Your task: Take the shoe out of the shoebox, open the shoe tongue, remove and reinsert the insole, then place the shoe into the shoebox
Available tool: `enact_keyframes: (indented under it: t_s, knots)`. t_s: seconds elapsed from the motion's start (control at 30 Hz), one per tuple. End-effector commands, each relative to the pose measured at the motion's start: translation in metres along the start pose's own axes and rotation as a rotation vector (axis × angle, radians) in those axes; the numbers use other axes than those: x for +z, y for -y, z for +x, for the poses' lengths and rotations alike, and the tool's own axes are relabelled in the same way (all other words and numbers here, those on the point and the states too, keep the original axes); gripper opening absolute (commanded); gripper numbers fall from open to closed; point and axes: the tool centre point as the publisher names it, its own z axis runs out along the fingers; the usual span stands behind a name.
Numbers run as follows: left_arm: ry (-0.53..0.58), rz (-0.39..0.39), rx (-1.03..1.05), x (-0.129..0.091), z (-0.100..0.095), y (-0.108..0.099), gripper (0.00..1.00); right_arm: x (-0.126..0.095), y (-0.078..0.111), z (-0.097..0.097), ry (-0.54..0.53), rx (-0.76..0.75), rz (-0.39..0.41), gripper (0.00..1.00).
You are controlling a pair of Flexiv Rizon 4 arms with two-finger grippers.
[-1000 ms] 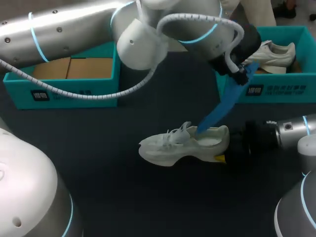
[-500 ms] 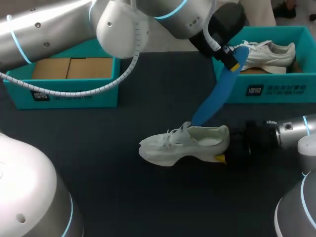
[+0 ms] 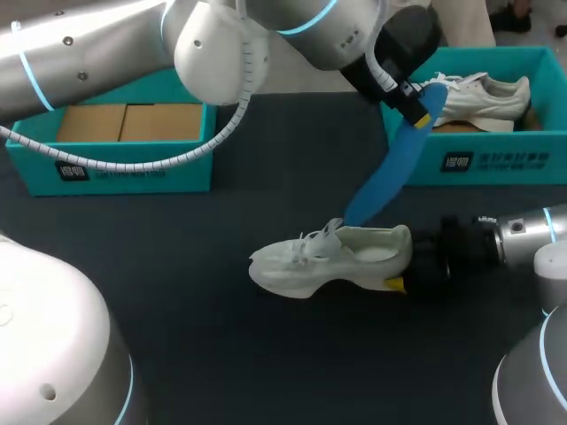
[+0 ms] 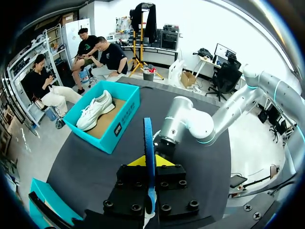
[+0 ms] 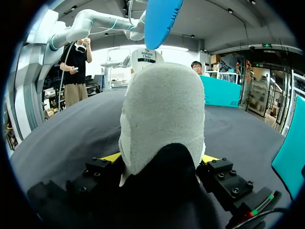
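— The blue insole [image 3: 386,177] was pinched tight in the left pincer [image 3: 423,113], held above the shoe [image 3: 319,258].
— Its heel was clamped by the right pincer [image 3: 400,266], on the counter [image 3: 177,292]; another shoe [image 3: 478,96] was seen in the shoebox [image 3: 496,161].

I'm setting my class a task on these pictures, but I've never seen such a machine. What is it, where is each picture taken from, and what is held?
This is a robot with two arms at a dark table. The wide picture looks down from above and behind it; each round picture comes from a camera on one arm's wrist. On the table lie a white shoe and two teal shoeboxes: the left box shows only cardboard, the right box holds a second shoe. The right gripper clamps the white shoe's heel; the left gripper holds a blue insole slanting up from the shoe's opening.
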Motion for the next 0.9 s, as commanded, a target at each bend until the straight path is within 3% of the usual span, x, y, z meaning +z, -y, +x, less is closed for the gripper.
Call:
enact_keyframes:
  t_s: [0.03,0.33,0.6,0.9]
  knots:
    - [-0.053,0.012,-0.019,-0.018,-0.017,0.004,0.00,0.001,0.001,0.000,0.001,0.000,0.003,0.00]
    - [-0.197,0.037,-0.117,-0.056,-0.071,0.012,0.00,0.001,0.001,0.000,0.001,0.000,0.003,0.00]
    - [-0.327,0.064,-0.160,-0.082,-0.101,0.006,0.00,0.001,0.001,0.000,0.001,0.000,0.003,0.00]
    - [-0.447,0.020,-0.182,-0.106,-0.139,0.000,0.00,0.001,0.001,0.000,0.001,0.000,0.003,0.00]
